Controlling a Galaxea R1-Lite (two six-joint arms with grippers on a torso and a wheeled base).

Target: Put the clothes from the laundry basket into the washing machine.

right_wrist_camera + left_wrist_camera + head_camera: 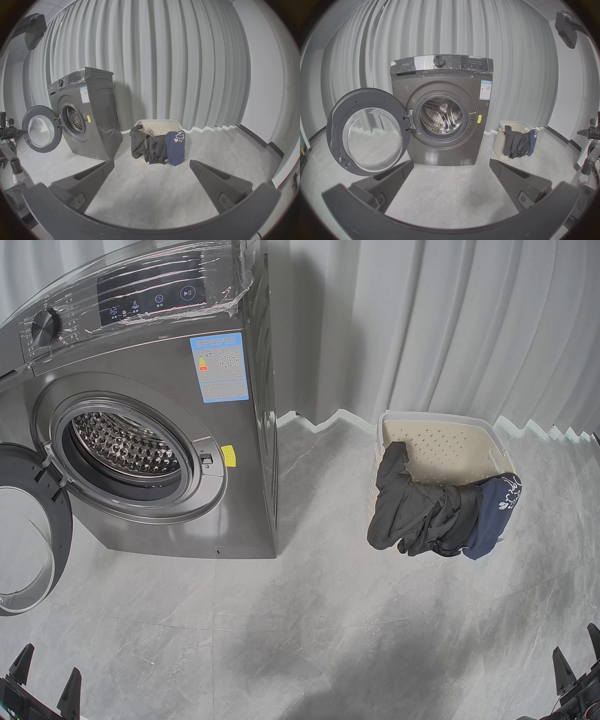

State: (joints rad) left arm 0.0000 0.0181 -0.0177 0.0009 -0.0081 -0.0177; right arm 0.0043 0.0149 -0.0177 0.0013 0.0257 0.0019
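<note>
Overhead, from the head view, the washing machine (156, 427) stands on the left with its door (28, 527) swung wide open and the drum (125, 443) exposed. The laundry basket (444, 427) sits well apart to the right, on the floor (312, 627) by the curtain (437, 321). A dark garment (419, 509) and a navy garment (494, 512) lie draped over the basket's near rim. Both end effectors show at the lower edge, the left end effector (47, 677) and the right end effector (578, 659), far from the clothes.

From the left wrist view, the left end effector's fingers are spread with nothing between them, and it faces the open drum.

From the right wrist view, the right end effector is likewise spread and empty, facing the basket. Each garment's long axis runs from inside the basket, over the rim and down toward the floor, with the free ends hanging outside.

The clothes look soft, light and limp, so they will probably sag and trail when lifted. A bunched fold at the rim seems the best hold, since a loose hem would likely slip.
</note>
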